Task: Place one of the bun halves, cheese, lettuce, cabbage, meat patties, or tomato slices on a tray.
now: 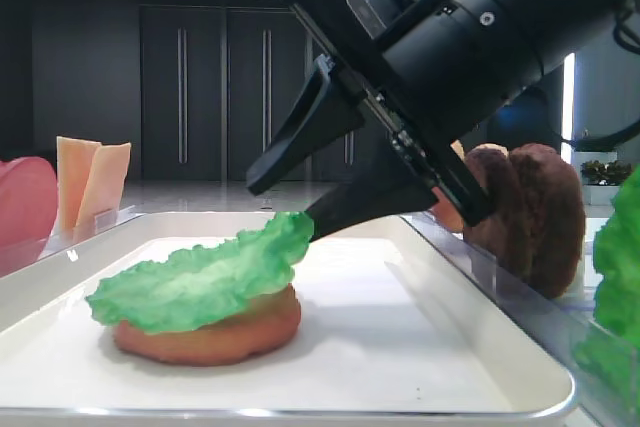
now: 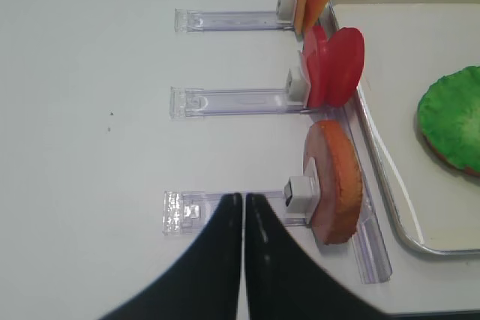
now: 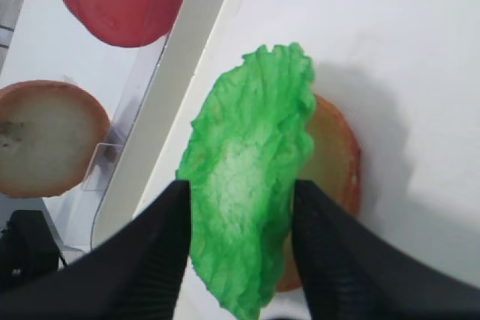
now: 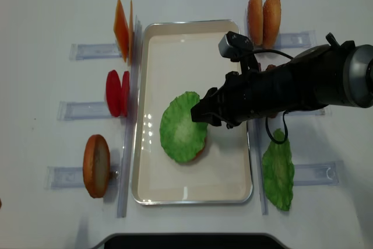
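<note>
A flat green lettuce (image 4: 182, 126) leaf lies on a golden bun half (image 1: 215, 337) in the middle of the cream tray (image 4: 175, 45). My right gripper (image 3: 241, 185) is open, its black fingers (image 3: 154, 249) either side of the leaf's near edge. From the low side view that gripper (image 1: 283, 202) slants down from the right, and the leaf's raised tip (image 1: 285, 232) touches the lower finger. My left gripper (image 2: 244, 198) is shut and empty, above the table left of the tray, by a clear rack (image 2: 187, 211).
Left of the tray, racks hold cheese (image 4: 121, 30), tomato slices (image 4: 118, 93) and a bun half (image 4: 97, 165). To the right are bun halves (image 4: 263, 11), dark patties (image 1: 535, 212) and one more green leaf (image 4: 278, 170). The tray's rim (image 2: 375, 177) runs beside the left racks.
</note>
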Robot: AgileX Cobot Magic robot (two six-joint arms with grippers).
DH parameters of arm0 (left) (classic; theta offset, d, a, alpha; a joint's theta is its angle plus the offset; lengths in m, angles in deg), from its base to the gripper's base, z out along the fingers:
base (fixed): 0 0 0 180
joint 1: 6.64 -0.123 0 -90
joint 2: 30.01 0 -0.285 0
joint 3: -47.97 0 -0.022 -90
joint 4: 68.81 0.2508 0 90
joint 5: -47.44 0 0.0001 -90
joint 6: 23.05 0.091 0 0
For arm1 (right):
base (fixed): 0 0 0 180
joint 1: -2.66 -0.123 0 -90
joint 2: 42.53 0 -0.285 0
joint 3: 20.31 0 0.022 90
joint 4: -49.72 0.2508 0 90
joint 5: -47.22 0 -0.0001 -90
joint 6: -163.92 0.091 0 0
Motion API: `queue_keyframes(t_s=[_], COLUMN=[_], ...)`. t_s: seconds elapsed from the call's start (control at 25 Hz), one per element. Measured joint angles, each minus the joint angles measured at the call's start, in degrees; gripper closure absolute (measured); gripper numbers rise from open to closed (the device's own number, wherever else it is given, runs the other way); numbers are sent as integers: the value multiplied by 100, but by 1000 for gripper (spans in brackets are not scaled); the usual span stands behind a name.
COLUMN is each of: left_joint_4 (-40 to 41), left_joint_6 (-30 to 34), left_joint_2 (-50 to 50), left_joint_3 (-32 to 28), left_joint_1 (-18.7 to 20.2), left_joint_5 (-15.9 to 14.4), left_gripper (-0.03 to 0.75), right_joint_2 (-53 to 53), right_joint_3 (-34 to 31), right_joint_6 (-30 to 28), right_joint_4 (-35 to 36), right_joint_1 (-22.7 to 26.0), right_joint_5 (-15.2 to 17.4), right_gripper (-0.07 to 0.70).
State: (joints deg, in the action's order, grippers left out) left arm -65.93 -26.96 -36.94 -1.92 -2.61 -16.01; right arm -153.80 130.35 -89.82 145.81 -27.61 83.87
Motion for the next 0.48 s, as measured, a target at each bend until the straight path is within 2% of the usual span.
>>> queue_keyframes(t_s=[0.24,0.48], left_joint_4=[0,0], left_joint_6=[0,0], left_joint_2=[0,0], left_joint_3=[0,0], left_joint_1=[0,0], left_joint_5=[0,0], left_gripper=[716,716], right_joint_2=[194,334], right_joint_3=[0,0], right_joint_6=[28,32], right_joint_4=[-147,-218], right_joint_1=[0,-8], right_joint_5=[-429,-601], right_gripper=[236,195])
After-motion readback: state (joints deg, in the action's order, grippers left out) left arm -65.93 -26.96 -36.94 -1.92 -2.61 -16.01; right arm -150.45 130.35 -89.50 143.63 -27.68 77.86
